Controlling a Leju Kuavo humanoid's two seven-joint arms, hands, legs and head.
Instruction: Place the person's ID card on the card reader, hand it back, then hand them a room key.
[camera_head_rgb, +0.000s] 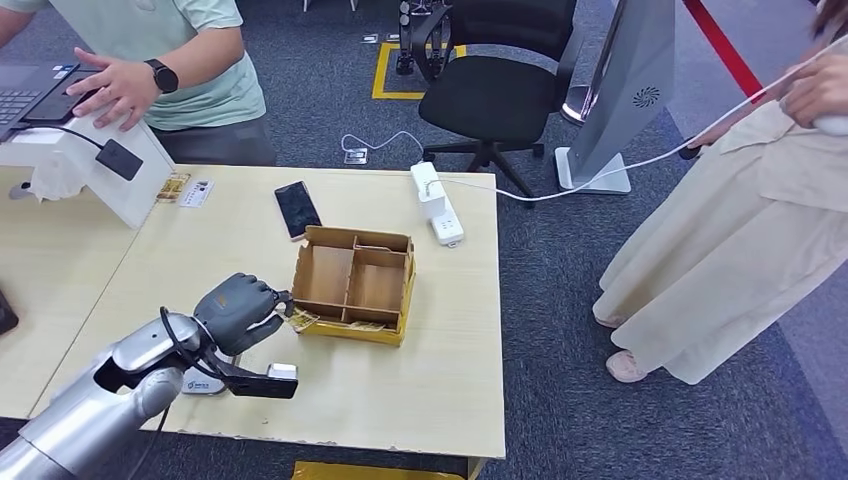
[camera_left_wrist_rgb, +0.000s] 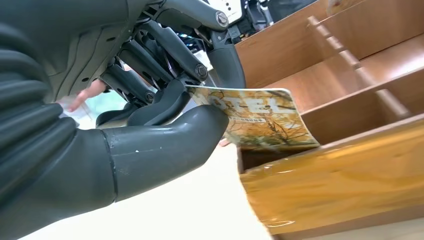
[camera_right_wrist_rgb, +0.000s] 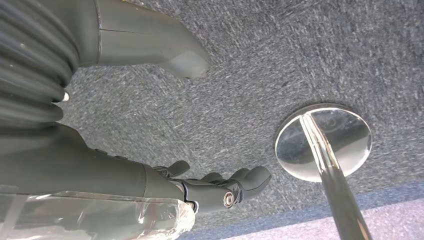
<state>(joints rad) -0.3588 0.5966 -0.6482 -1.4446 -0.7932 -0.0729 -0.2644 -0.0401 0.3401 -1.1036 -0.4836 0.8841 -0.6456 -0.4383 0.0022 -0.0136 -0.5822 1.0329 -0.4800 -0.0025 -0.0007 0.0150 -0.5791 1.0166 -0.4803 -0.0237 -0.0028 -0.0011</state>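
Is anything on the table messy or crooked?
A little. The cardboard box sits turned at an angle to the table edge, and the black phone lies slanted too. The left hand pinches a yellow patterned card that bends slightly over the box's front wall. Nothing looks spilled or broken.

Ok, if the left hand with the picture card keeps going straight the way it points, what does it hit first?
Probably the near wall of the brown cardboard divider box: the left hand points at it, and its printed card already overhangs that edge.

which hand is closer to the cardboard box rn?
Left. The left hand is beside the box, pinching a card at its edge. The right hand hangs over the carpet, open.
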